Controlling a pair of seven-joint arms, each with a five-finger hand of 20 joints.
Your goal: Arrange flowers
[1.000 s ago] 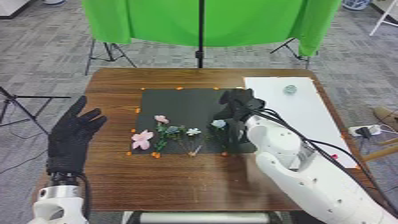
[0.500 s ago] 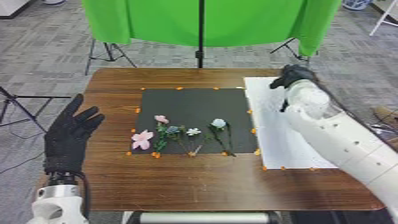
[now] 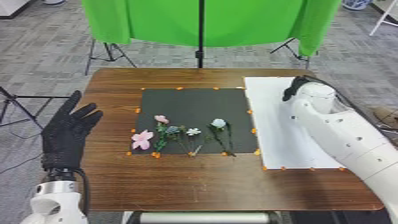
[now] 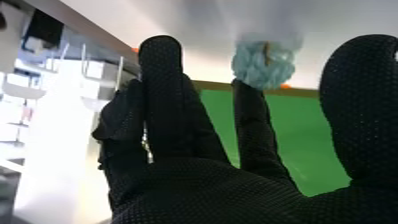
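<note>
My right hand (image 3: 294,90) is over the far right part of the white sheet (image 3: 289,145). In the right wrist view that hand (image 4: 191,185) has extended fingers and a raised thumb, with a pale blue-green flower (image 4: 264,65) at one fingertip; whether they touch I cannot tell. My left hand (image 3: 64,137) stays open beside the table's left edge. Along the near part of the black mat (image 3: 182,104) lie a large pink flower (image 3: 142,140), a small pink one (image 3: 161,119), a blue-grey one (image 3: 172,130), a small white one (image 3: 193,132) and a pale blue-white one (image 3: 218,123).
Orange markers line the mat and the sheet on the brown table (image 3: 204,185). Beyond the far edge hangs a green cloth (image 3: 200,30) with a black stand in front. The white right arm crosses the table's right side.
My right hand has left the black mat's right side for the far part of the white sheet, then come slightly nearer. It now covers the spot where the blue-green flower showed. The left hand has shifted slightly.
</note>
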